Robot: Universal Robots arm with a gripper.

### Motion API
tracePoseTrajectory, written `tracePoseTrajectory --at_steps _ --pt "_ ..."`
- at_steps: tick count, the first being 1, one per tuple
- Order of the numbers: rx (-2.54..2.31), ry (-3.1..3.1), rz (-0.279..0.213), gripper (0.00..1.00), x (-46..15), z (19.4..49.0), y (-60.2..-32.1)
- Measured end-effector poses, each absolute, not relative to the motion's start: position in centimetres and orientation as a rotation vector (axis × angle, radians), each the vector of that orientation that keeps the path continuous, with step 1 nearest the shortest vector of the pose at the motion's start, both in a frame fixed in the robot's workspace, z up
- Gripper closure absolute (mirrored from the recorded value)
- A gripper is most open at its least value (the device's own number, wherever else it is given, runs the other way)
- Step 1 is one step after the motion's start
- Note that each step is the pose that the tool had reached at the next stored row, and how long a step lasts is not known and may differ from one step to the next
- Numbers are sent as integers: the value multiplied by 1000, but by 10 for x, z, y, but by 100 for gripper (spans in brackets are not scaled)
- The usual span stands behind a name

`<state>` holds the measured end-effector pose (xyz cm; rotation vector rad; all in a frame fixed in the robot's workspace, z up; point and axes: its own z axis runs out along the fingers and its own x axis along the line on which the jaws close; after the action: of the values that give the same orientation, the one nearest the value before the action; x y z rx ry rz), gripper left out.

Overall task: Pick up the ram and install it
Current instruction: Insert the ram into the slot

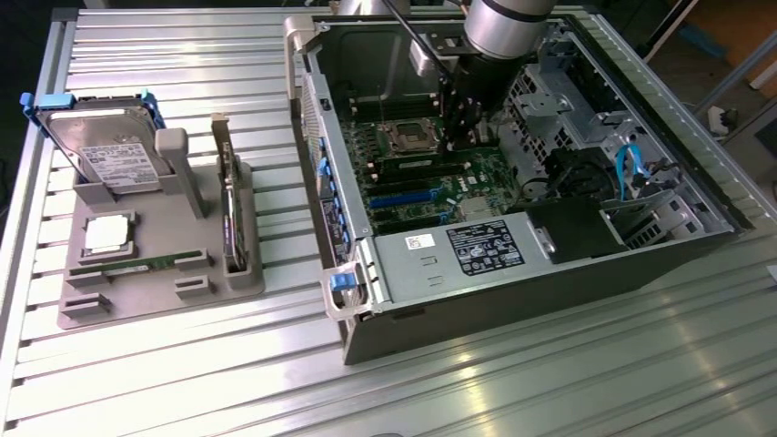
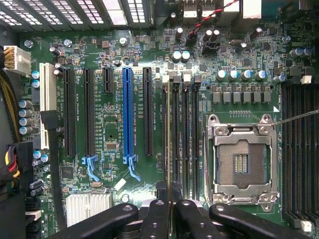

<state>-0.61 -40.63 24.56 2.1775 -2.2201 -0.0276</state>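
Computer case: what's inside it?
A green board with long slots, a blue slot and an empty chip socket. The gripper holds the ram edge-on over the slots. The arm and metal box cover parts of it.

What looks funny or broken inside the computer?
Nothing looks broken or spilled. One odd bit: the processor socket on the motherboard sits empty. The claw holds the ram straight, lined up with the memory slots.

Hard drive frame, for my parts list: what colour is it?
Blue; the hard drive frame shows best in the exterior view.
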Motion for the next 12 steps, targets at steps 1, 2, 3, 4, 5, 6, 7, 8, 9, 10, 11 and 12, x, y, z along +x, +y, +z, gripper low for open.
tracePoseTrajectory --at_steps 1,2,3,4,5,6,7,8,9,10,11,12 --pt "2178 -2220 -28 88 -6 245 -406" --pt "2178 -2220 -28 88 -6 245 -406" --pt "2178 -2220 -28 88 -6 245 -406" --pt "2178 -2220 -28 88 -6 245 -406" --pt "2178 -2220 -28 88 -6 244 -406" --pt "2178 -2220 -28 88 -6 244 -406" --pt "2178 -2220 -28 88 -6 243 -406" --pt "2178 -2220 -28 88 -6 243 -406" --pt "2178 -2220 -27 88 -6 242 -406" --pt "2178 -2220 -27 88 -6 242 -406" --pt "2178 -2220 -27 88 -6 242 -406" --pt "2178 -2220 -27 88 -6 242 -406"
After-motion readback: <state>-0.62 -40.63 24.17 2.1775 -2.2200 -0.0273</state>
